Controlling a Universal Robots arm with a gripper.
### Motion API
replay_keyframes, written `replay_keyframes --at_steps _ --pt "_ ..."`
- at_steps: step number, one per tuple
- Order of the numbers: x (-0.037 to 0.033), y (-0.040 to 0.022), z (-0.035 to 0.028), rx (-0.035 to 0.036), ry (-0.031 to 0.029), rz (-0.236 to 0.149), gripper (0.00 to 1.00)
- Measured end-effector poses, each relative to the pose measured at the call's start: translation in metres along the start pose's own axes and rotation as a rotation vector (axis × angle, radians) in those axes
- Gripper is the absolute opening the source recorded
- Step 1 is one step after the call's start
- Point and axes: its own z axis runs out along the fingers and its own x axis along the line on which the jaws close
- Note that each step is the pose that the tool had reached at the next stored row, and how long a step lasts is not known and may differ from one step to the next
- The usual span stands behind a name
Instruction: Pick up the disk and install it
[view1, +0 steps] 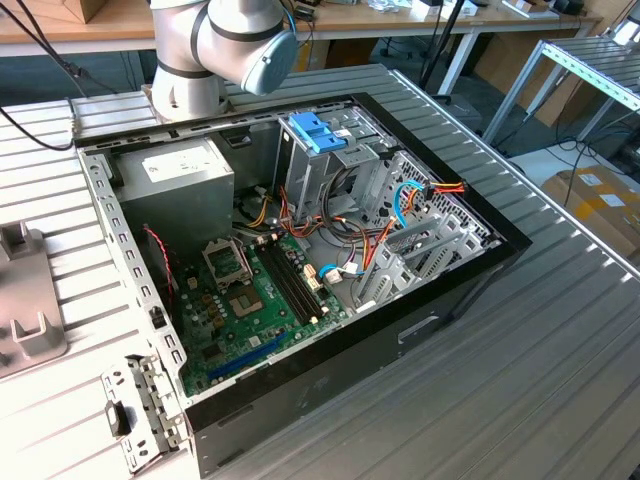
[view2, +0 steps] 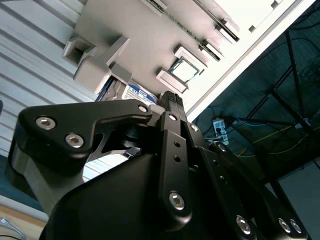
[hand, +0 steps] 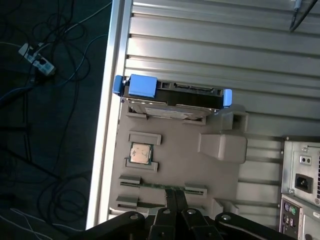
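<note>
Disk: a flat grey-metal hard drive in a light-blue plastic rail bracket (hand: 172, 98). It stands on its long edge in a slot at one end of the pale grey moulded fixture tray (hand: 175, 165). The tray sits on the ribbed metal table (hand: 200, 45), outside the open black computer case (view1: 300, 250).

Risks, as I judge them:
- My pincer (hand: 175, 196) is closed, fingers pressed together, holding nothing. Lowered like this, it would come down near the processor chip rather than straddle the drive.
- A grip on the blue plastic ends alone could flex and slip.
- Pulled at a tilt, the drive may bind in its slot and drag the tray, which lies close to the table's edge.
- Loose orange and blue cables (view1: 383, 238) inside the case could snag the bracket.

Position: the disk is apart from my pincer, across the tray, with a small square processor chip (hand: 141, 153) lying between. No contact.
</note>
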Motion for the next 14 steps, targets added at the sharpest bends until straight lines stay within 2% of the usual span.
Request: replay_keyframes --at_steps 14 --pt "0.0 0.0 0.0 -0.0013 0.0022 -0.051 0.11"
